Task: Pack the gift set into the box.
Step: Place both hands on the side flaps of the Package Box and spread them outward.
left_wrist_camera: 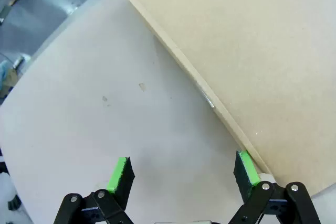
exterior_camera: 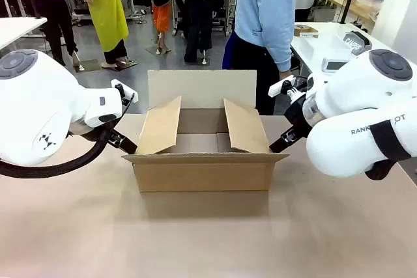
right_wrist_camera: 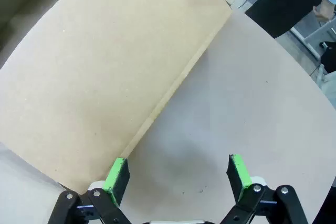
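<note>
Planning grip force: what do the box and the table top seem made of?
The box looks like plain brown cardboard, matte and unprinted, with thin cut flap edges. The table has a smooth, matte beige top, perhaps laminate or a paper cover; the look leaves that open.

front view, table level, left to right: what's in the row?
left arm → left gripper → box, flaps open → right gripper → right arm
</note>
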{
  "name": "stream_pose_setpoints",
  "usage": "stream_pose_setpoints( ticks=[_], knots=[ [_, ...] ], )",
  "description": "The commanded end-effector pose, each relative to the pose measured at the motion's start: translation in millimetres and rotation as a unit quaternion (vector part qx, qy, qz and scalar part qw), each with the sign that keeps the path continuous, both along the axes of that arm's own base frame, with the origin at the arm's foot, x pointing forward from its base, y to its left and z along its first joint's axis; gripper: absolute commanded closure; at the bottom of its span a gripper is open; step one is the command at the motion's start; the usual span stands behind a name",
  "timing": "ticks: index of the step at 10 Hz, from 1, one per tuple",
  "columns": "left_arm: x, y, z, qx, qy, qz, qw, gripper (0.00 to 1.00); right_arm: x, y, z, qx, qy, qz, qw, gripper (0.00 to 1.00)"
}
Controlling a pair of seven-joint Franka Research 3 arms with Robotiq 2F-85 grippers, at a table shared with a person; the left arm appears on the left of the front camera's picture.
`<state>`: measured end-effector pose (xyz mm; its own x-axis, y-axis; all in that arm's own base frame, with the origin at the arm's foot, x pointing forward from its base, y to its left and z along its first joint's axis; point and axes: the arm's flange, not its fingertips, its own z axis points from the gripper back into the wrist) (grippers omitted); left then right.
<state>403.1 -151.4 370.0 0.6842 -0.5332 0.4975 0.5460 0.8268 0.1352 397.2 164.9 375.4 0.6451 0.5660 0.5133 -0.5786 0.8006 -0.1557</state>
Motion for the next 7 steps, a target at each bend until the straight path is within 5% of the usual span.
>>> stream_pose_setpoints(
  ticks=[1,7],
  knots=[
    [-0.1,-0.2,0.2,0.0,0.0,0.0,1.0,0.0,0.0,0.0,0.0,0.0,0.0,0.0,1.0,0.0],
    [-0.1,-0.2,0.2,0.0,0.0,0.0,1.0,0.0,0.0,0.0,0.0,0.0,0.0,0.0,1.0,0.0]
  ],
)
